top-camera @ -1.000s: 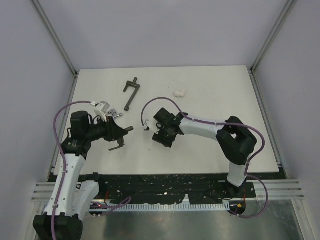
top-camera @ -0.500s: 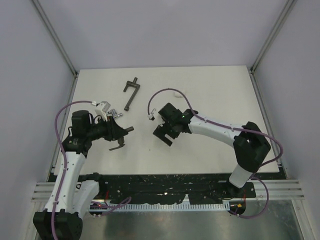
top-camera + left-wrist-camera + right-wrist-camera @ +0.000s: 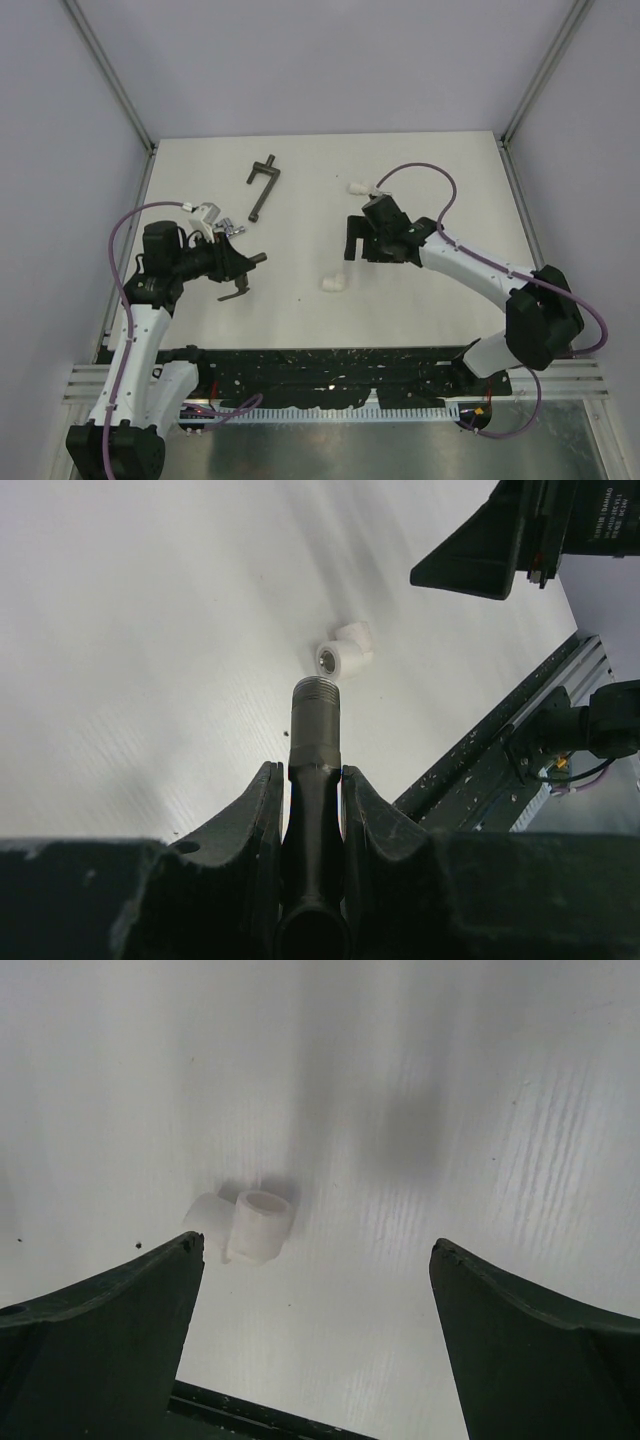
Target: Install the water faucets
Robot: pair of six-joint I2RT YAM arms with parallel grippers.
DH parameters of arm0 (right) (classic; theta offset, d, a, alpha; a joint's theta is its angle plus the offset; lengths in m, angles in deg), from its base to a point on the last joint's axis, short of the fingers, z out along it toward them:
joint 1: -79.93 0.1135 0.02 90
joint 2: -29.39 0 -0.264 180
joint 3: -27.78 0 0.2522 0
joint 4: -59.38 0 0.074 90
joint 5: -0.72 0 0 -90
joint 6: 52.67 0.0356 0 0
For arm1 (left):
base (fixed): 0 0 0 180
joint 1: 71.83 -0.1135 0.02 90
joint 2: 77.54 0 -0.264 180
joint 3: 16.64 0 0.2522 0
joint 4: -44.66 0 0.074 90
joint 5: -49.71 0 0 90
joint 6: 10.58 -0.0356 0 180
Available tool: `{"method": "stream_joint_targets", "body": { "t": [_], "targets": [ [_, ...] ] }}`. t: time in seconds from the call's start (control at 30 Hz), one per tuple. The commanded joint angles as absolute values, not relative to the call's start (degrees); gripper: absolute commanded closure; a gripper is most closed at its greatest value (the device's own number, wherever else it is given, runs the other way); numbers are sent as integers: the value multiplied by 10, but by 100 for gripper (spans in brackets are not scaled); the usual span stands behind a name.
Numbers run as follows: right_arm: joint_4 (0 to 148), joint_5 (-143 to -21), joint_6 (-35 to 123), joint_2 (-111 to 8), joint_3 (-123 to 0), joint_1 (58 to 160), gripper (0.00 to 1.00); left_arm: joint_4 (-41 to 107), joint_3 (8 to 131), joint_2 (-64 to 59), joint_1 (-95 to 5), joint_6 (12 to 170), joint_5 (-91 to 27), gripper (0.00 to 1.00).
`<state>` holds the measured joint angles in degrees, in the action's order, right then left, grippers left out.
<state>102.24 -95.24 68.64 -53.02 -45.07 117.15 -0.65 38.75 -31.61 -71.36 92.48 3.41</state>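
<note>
My left gripper (image 3: pixel 240 263) is shut on the dark grey-bronze water faucet (image 3: pixel 254 259), held level above the table's left side. In the left wrist view the faucet's threaded end (image 3: pixel 314 705) sticks out past my fingers (image 3: pixel 262 800) and points toward a white elbow fitting (image 3: pixel 343 652). That elbow (image 3: pixel 333 283) lies loose on the table between the arms. My right gripper (image 3: pixel 354 238) hangs open above and to the right of it. In the right wrist view the elbow (image 3: pixel 256 1226) lies near the left finger (image 3: pixel 150 1290), untouched. A shiny silver faucet (image 3: pixel 227 229) lies behind my left gripper.
A long dark T-handled bar (image 3: pixel 262 186) lies at the back left. A second white elbow (image 3: pixel 356 186) rests at the back centre. My left wrist's white and silver camera (image 3: pixel 206 213) sits beside the silver faucet. The black base rail (image 3: pixel 330 370) runs along the near edge.
My right gripper opened and let go of the white elbow, which now lies on the table. The right arm drew back to the right. The left arm kept still.
</note>
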Motion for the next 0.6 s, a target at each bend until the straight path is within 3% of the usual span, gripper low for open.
{"method": "stream_joint_targets", "body": {
  "t": [0.0,0.3,0.57],
  "targets": [
    [1028,-966,835,-567,-475,1188,1,8,392,-329,-712,927,32,100],
    [1041,-978,915,-674,-529,1245,11,4,392,-340,-710,924,15,100],
    [1045,-982,959,-723,-531,1261,31,4,392,-346,-706,925,13,100]
  ]
}}
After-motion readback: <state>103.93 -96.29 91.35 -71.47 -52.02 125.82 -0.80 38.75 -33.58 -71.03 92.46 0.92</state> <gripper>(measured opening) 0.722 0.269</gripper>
